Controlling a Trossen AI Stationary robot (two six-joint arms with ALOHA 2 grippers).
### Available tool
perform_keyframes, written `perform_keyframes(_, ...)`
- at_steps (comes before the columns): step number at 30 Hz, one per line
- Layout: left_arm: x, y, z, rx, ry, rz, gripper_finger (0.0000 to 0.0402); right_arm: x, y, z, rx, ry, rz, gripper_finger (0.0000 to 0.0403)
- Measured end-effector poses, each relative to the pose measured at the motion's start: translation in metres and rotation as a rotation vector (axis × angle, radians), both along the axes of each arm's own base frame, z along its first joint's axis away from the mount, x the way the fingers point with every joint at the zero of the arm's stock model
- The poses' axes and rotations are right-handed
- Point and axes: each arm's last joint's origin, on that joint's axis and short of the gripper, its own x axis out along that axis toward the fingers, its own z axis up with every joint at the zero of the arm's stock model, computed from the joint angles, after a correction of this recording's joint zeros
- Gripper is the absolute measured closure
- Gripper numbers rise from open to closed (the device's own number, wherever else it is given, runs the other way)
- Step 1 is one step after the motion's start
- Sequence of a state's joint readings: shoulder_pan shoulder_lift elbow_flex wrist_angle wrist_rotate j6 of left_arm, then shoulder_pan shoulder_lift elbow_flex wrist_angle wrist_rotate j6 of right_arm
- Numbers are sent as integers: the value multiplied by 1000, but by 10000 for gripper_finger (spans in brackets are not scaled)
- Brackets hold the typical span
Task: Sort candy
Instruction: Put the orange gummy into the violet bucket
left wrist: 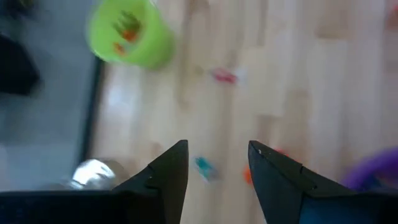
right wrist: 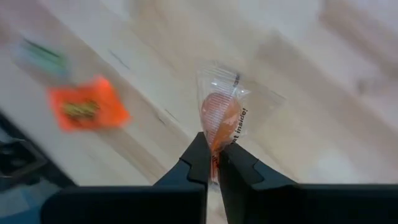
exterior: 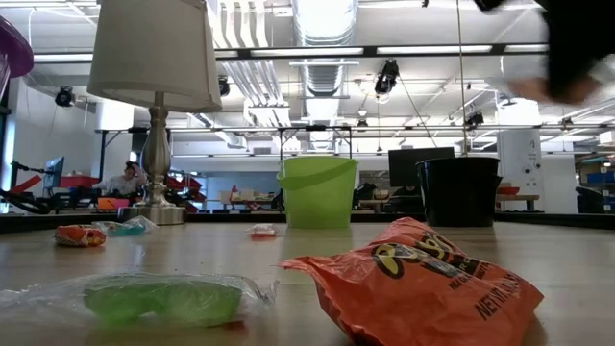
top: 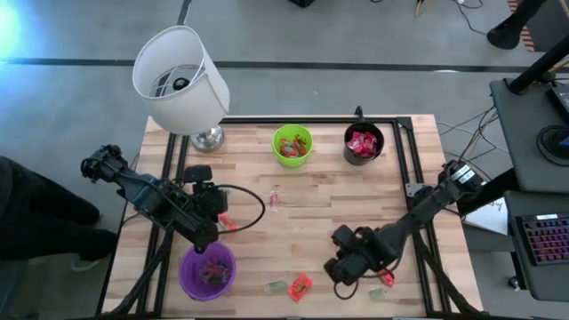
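Seen only from the right wrist: right tool (right wrist: 213, 163) clamped on an orange candy (right wrist: 221, 118) in clear crinkly wrap, at the counter's (top: 356, 204) five o'clock. Left tool (left wrist: 217, 163) apart, at nine o'clock.

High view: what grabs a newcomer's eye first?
The white lamp looming over the table's far left corner, then three cups: green and black at the far edge, purple near left. At near right, the right pincer is shut on an orange wrapped candy.
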State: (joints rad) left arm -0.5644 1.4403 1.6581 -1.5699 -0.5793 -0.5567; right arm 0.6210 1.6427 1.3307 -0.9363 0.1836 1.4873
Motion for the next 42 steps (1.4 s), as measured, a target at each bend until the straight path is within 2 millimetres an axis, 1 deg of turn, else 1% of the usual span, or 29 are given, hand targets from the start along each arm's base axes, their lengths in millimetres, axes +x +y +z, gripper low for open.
perform_keyframes(3,-2,-2,-1,-113,47,8,241,14,-9,18,-46,-83,57,390)
perform_keyframes(6,-2,-3,-2,-150,46,39,225,28,-20,33,-112,-155,139,390)
perform_keyframes(9,4,-4,-1,-163,-44,106,211,44,-31,47,-144,-238,229,390)
perform_keyframes(12,10,-6,1,-189,-144,154,206,57,-40,64,-189,-318,320,390)
perform_keyframes(17,20,-12,7,-283,-265,161,205,80,-62,92,-272,-485,411,390)
perform_keyframes(20,28,-17,12,-344,-361,157,205,89,-73,105,-324,-567,462,390)
perform_keyframes(24,36,-21,20,-374,-461,121,205,93,-78,117,-353,-609,536,390)
perform_keyframes(27,39,-21,22,-376,-489,101,205,94,-79,126,-384,-634,571,390)
perform_keyframes(33,47,-12,25,-389,-534,141,205,96,-79,143,-435,-712,609,390)
perform_keyframes(38,56,-7,32,-396,-604,120,205,97,-81,152,-463,-743,629,390)
perform_keyframes(42,60,-4,34,-431,-613,82,205,98,-84,152,-473,-742,628,390)
